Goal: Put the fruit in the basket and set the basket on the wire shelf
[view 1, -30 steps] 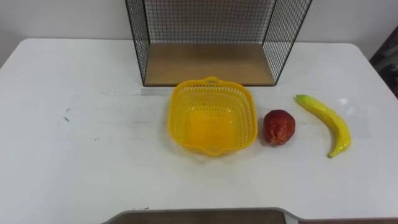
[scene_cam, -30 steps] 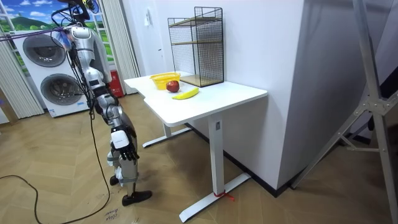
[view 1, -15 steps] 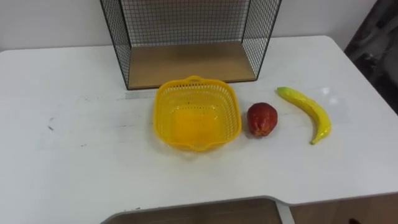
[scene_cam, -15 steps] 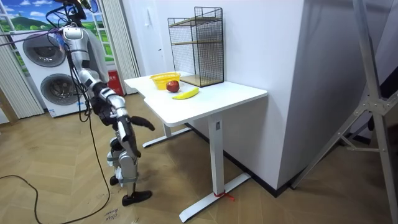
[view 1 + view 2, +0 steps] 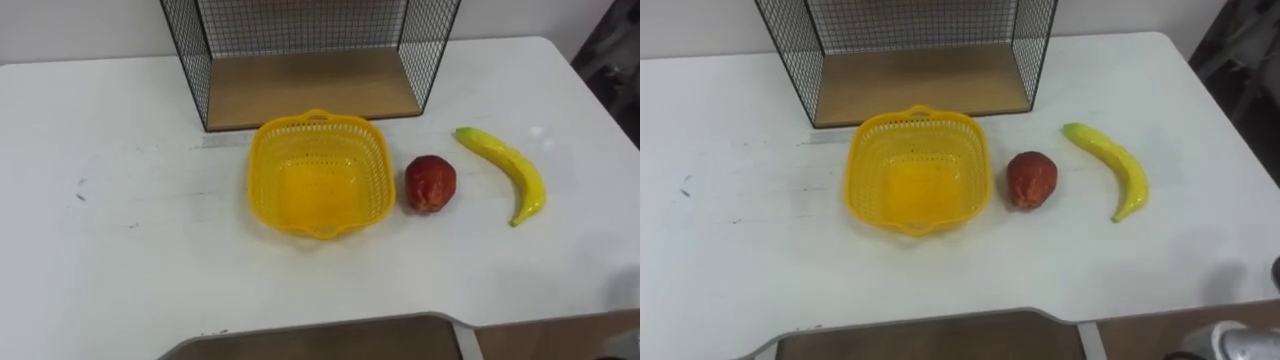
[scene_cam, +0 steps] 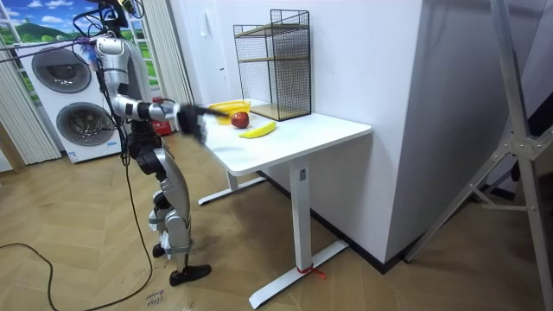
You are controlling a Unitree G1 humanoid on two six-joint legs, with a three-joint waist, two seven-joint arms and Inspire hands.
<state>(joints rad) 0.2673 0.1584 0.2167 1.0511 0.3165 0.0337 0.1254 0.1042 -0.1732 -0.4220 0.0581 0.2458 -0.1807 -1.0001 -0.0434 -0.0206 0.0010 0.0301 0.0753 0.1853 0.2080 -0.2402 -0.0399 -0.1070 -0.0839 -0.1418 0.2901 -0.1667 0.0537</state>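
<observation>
At the table, 2 washers behind me; my right hand raised, blurred, can't tell its fingers; apple beside basket

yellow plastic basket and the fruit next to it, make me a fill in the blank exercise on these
1. The yellow plastic mesh basket holds ____ fruit.
2. Of the red apple and the curved yellow banana, the ____ lies nearer the basket.
3. The basket stands on the white ____, in front of the black wire shelf.
Missing words: no; apple; table.
</observation>
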